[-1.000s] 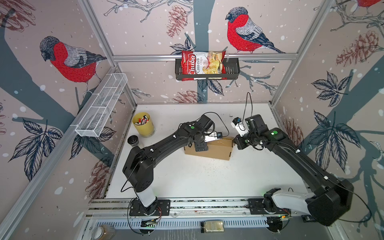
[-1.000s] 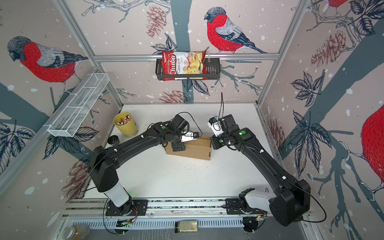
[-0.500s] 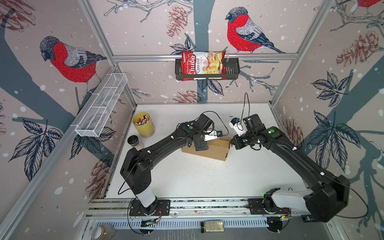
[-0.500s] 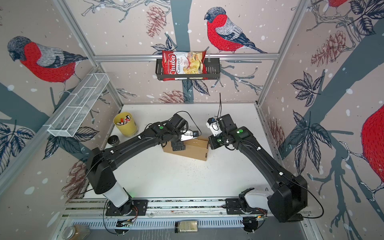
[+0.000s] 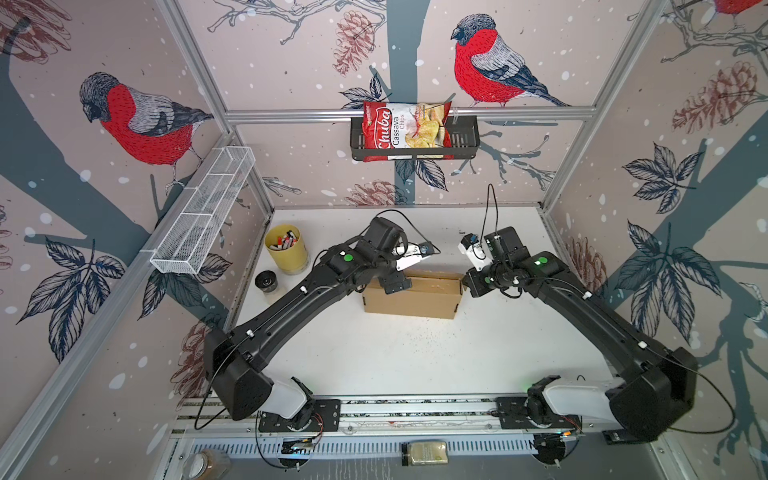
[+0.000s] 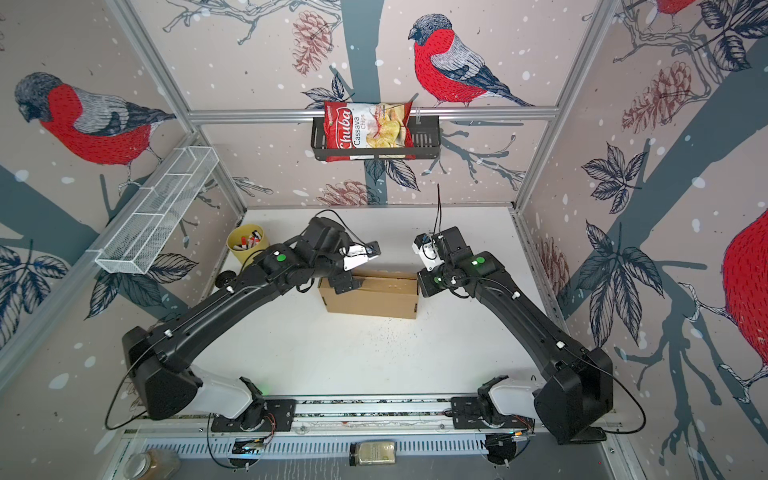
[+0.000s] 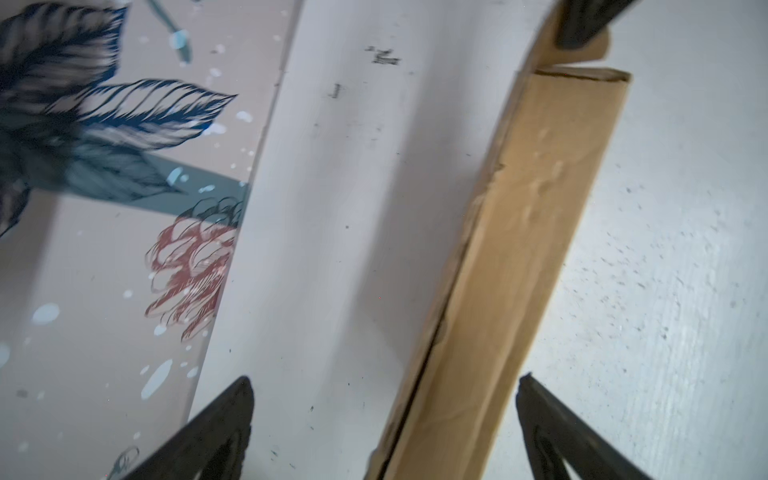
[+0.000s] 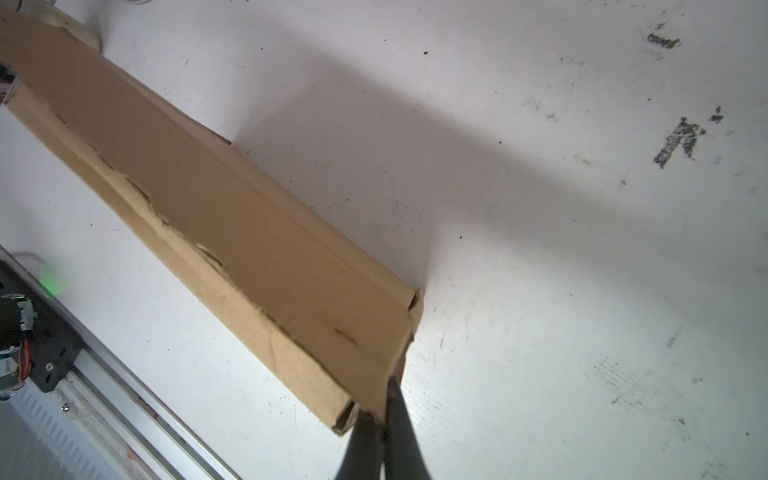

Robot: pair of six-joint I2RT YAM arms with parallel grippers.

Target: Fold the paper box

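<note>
The paper box is a shallow brown cardboard box, open, lying in the middle of the white table in both top views. My left gripper hovers over the box's left end. It is open, its fingertips stand wide apart, and the box's long edge runs between them untouched. My right gripper is shut on the thin cardboard wall at the right end of the box.
A yellow cup of markers and a small black jar stand at the table's back left. A white wire basket hangs on the left wall. A black basket holding a chips bag hangs on the back wall. The arms' rail borders the front.
The box has slid a little to the left, with my right gripper still holding its end. My left gripper's jaws have opened slightly wider.
</note>
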